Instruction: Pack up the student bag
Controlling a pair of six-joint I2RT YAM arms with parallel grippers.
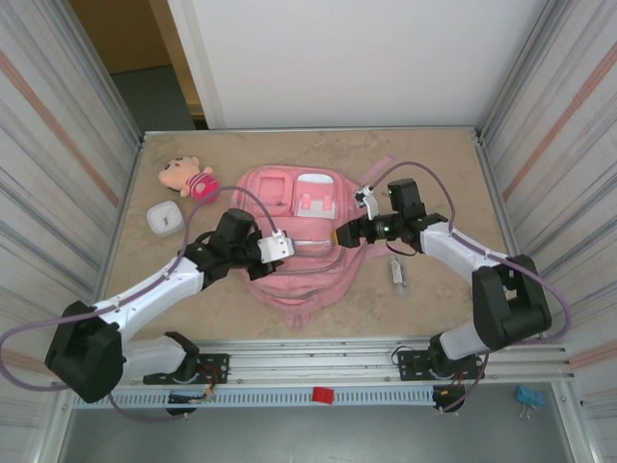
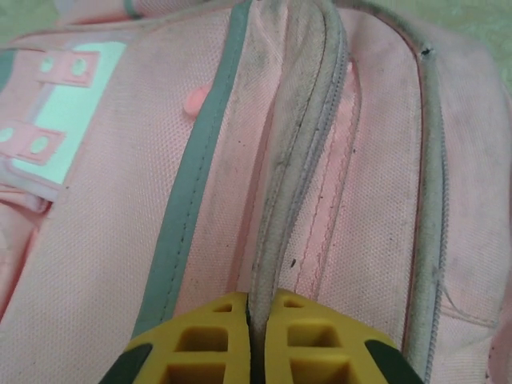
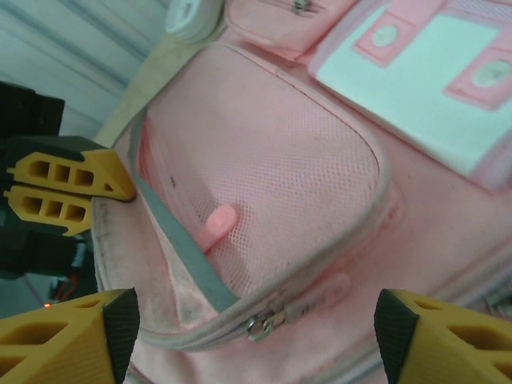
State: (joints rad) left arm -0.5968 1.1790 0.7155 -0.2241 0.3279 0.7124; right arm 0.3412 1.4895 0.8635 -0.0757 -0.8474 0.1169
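Pink fabric with grey and white trim marks the student bag (image 1: 294, 241), which lies flat near the middle of the table (image 1: 434, 164), front pockets facing up, between the two arms. On the bag's middle sits the left gripper (image 1: 289, 247). Seen from its own wrist, the yellow fingers (image 2: 212, 340) are closed together on a raised ridge of the bag's zipped edge (image 2: 300, 144), with the fabric pinched between them. Just across from it, over the same part of the bag, stands the right gripper (image 1: 339, 236), its jaws spread wide with nothing clamped. From its wrist, the two fingertips (image 3: 72, 332) frame a mesh pocket (image 3: 264, 168) whose edge gapes on the side where the other claw holds it. A pink zip pull (image 3: 214, 226) lies in that gap beside a grey trim band, and a metal slider (image 3: 260, 324) sits on the pocket's lower zip line. Beyond the mesh pocket is a white panel (image 3: 416, 88) with pink tabs. Outward from the bag, a plush doll (image 1: 188, 178) lies near its far-left corner, apart from it. A small white case (image 1: 166, 217) sits just nearer than the doll. A small clear item (image 1: 398, 272), too small to identify, lies on the table just right of the bag. A red piece (image 1: 324, 394) sits on the rail at the near edge, and a blue clip (image 1: 528, 397) lies off the table at the near right.
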